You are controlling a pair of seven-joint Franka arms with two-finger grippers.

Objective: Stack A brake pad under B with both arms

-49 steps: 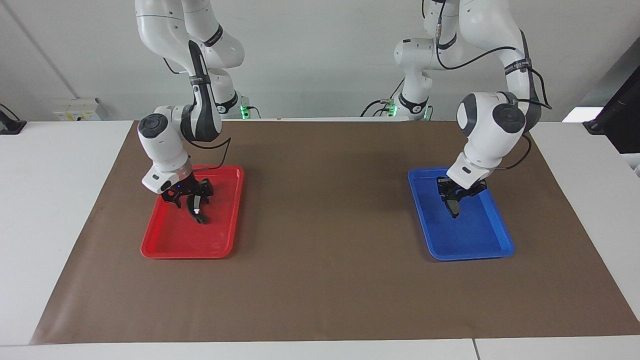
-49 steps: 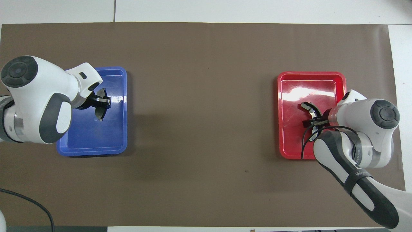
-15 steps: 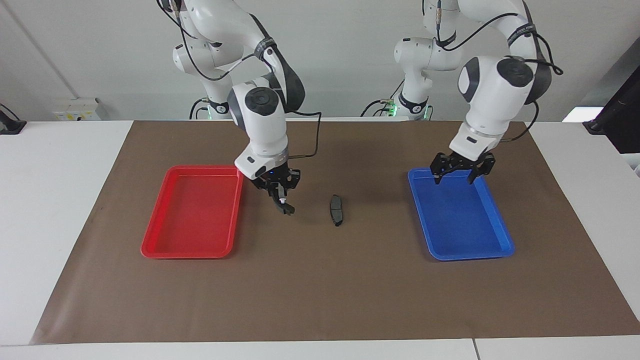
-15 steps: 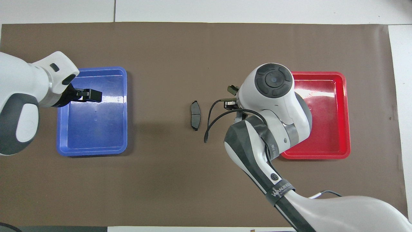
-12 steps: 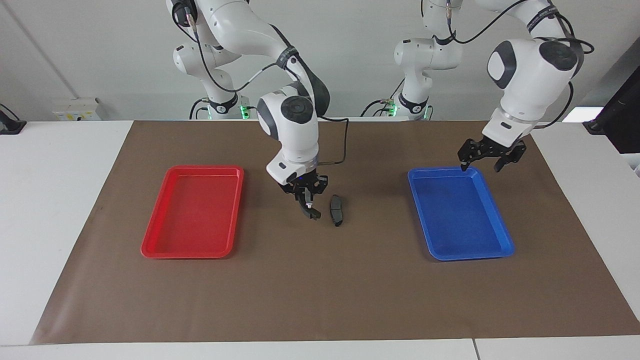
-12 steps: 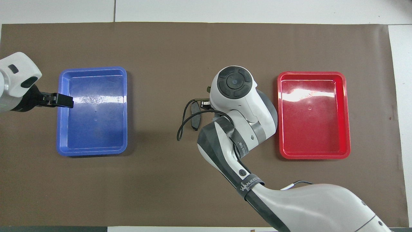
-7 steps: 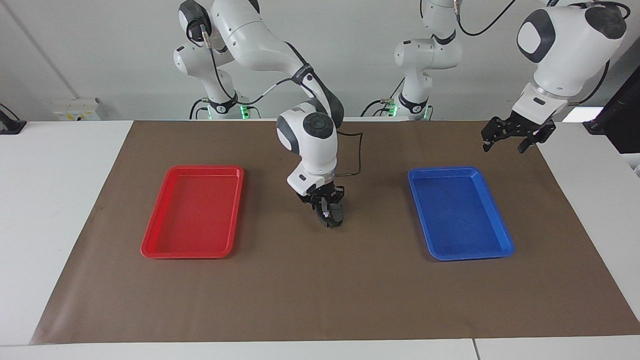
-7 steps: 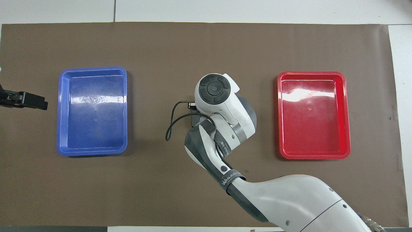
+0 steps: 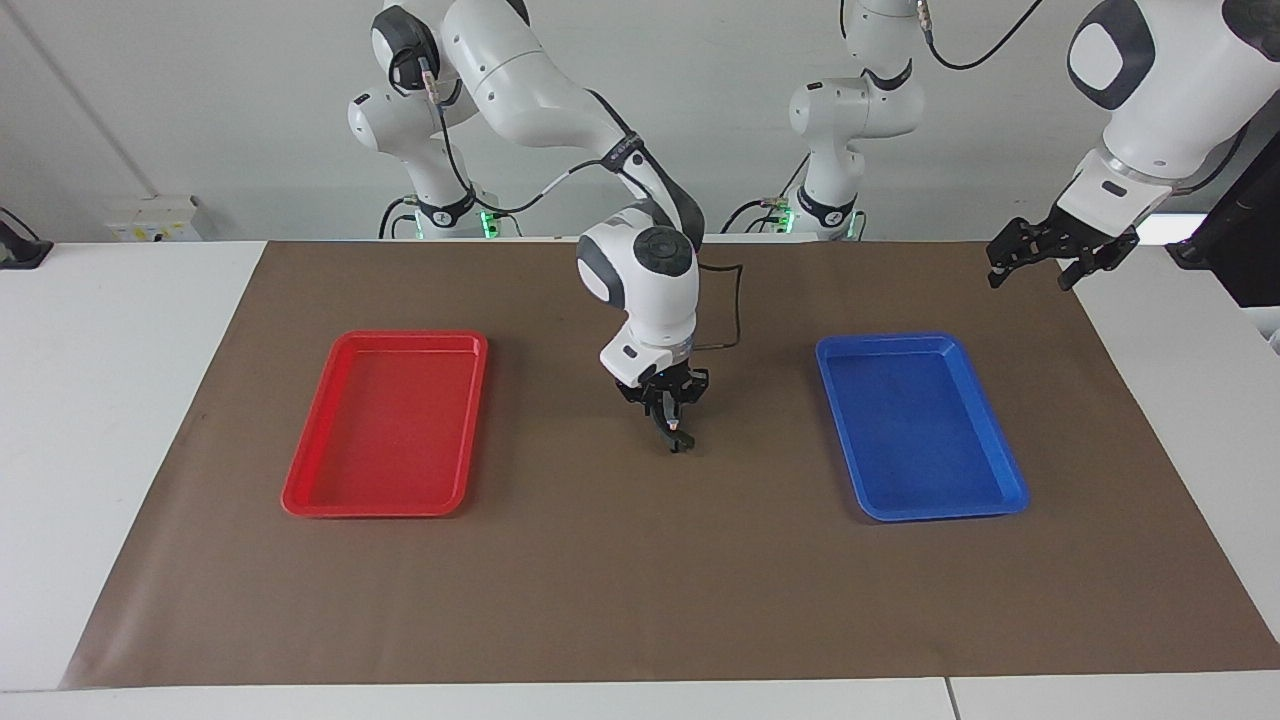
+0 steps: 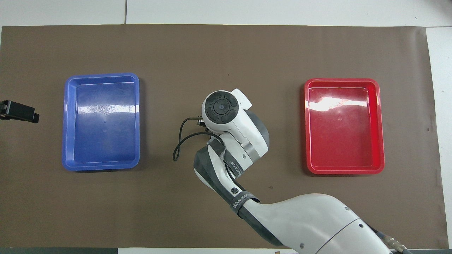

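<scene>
- b (image 9: 675, 429): long, thin, black, with a small pale mark; clamped between the fingertips of the right pincer (image 9: 666, 408) and hanging below it, tilted with its free end pointing down.
- a brake pad (image 9: 682, 446): almost wholly hidden under the right pincer and b; only a dark end shows just below b's tip. whether the two touch cannot be told.
- both arms: white, jointed, dark-capped. right arm (image 9: 640, 270) bends steeply down over the pad. left arm (image 9: 1150, 90) is raised, its left pincer (image 9: 1040, 266) spread apart, holding nothing, well apart from both parts.
</scene>
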